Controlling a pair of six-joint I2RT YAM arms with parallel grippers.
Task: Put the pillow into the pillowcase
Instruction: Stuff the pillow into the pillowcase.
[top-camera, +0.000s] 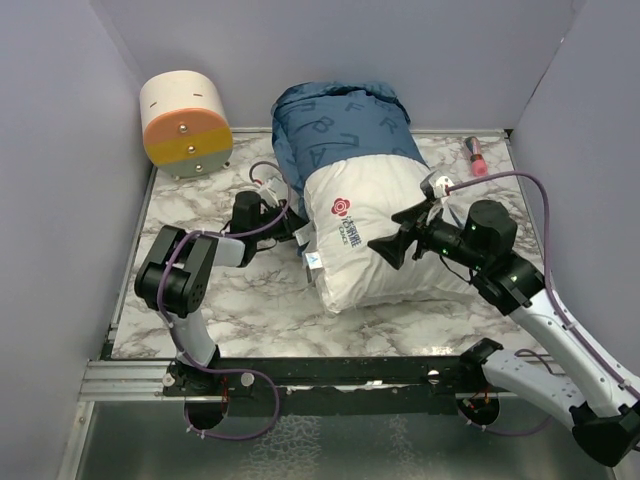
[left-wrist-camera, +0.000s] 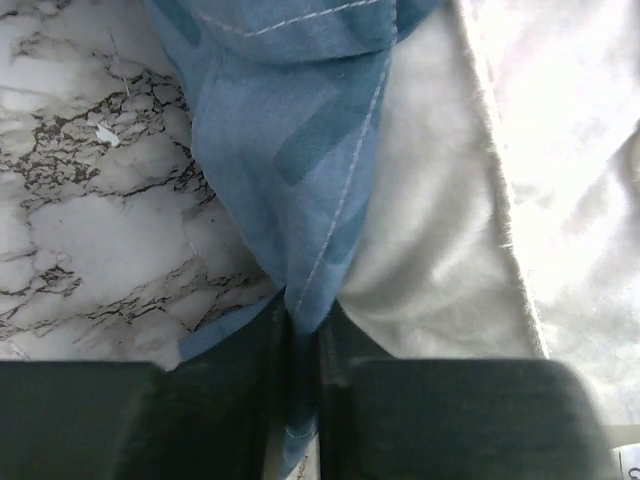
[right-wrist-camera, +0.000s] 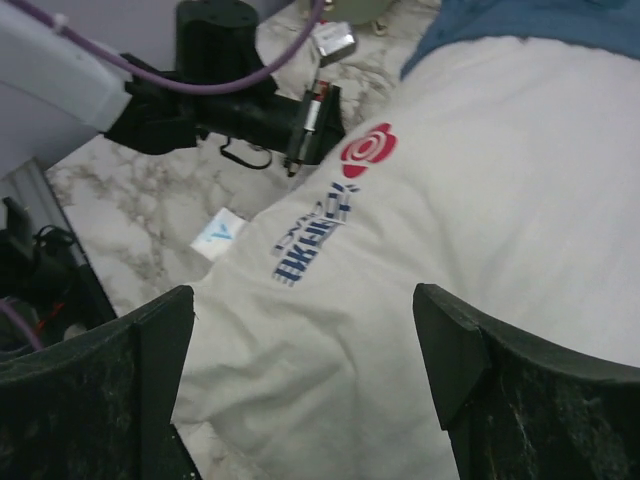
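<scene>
The white pillow (top-camera: 375, 235) lies mid-table with its far half inside the dark blue pillowcase (top-camera: 335, 125). My left gripper (top-camera: 292, 222) sits at the pillow's left side, shut on the pillowcase's edge; in the left wrist view a fold of the blue pillowcase (left-wrist-camera: 300, 170) runs down between the closed fingers (left-wrist-camera: 230, 400), with the pillow (left-wrist-camera: 440, 230) beside it. My right gripper (top-camera: 392, 246) hovers over the pillow's right part, open and holding nothing. The right wrist view has the pillow (right-wrist-camera: 470, 200) with its red and blue logo (right-wrist-camera: 335, 200) between the spread fingers (right-wrist-camera: 130, 370).
A cream and orange cylinder (top-camera: 186, 122) stands at the back left. A small pink object (top-camera: 476, 156) lies at the back right. Grey walls enclose the marble table (top-camera: 220, 310) on three sides. A small white tag (right-wrist-camera: 217, 230) is attached to the pillow's left edge.
</scene>
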